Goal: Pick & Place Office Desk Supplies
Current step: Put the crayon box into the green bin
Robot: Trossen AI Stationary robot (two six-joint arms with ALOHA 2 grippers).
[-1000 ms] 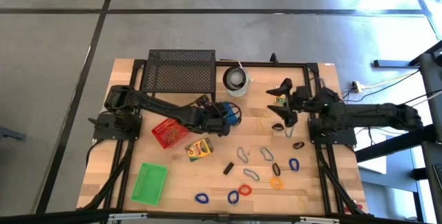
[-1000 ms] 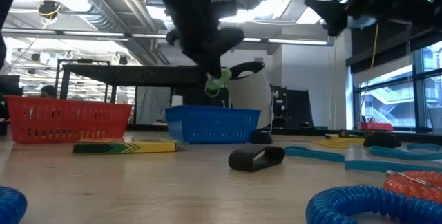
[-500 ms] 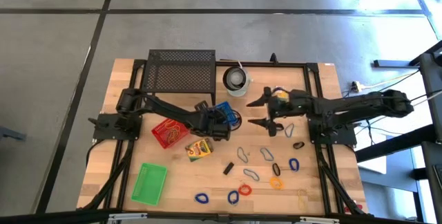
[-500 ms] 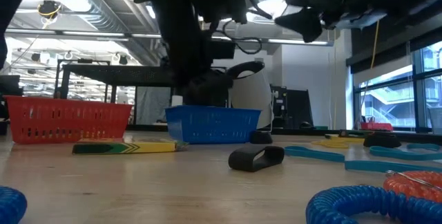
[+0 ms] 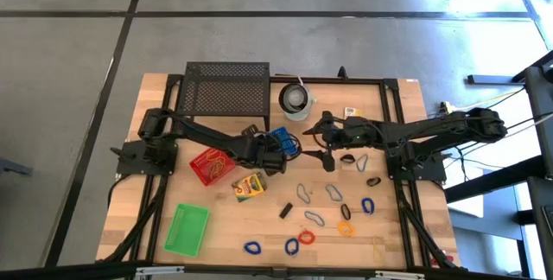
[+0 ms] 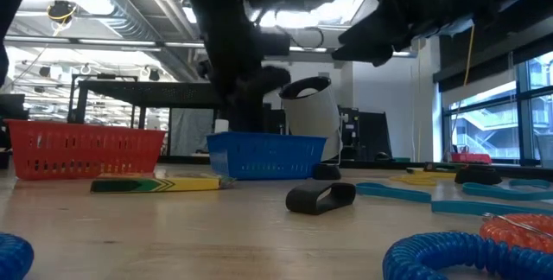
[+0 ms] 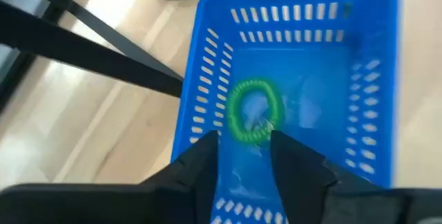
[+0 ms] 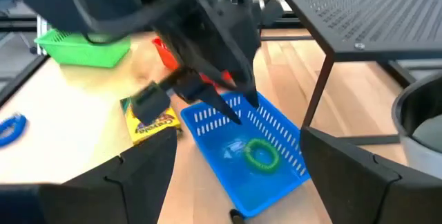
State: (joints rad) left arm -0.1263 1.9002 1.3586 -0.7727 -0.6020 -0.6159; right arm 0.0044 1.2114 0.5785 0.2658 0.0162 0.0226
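Wooden tabletop [image 5: 216, 219] carries 3 baskets, a black mesh stand [image 5: 226, 88] and a white cup [image 5: 295, 99]. We see the left gripper [image 7: 243, 156] directly above the blue basket [image 7: 376, 58], its 2 fingers [image 7: 204, 162] parted with nothing between them. Just beyond the fingertips, a green loop [image 7: 253, 110] lies on the basket floor, apart from both fingers. We see the same loop in the right wrist view, near the basket's middle.

The right gripper [image 5: 321, 144] hovers just beside the blue basket, on the side away from the left arm; its 2 fingers [image 8: 359, 175] stand wide apart and hold nothing.

A crayon box [image 5: 249, 184] lies on the table in front of the left fingers, next to the red basket [image 5: 210, 166]. A black band [image 5: 285, 210] and loose loops [image 5: 313, 218] in blue, grey, red and orange lie well apart from both grippers, toward the table's front edge. The green basket [image 5: 187, 228] sits at the front left.
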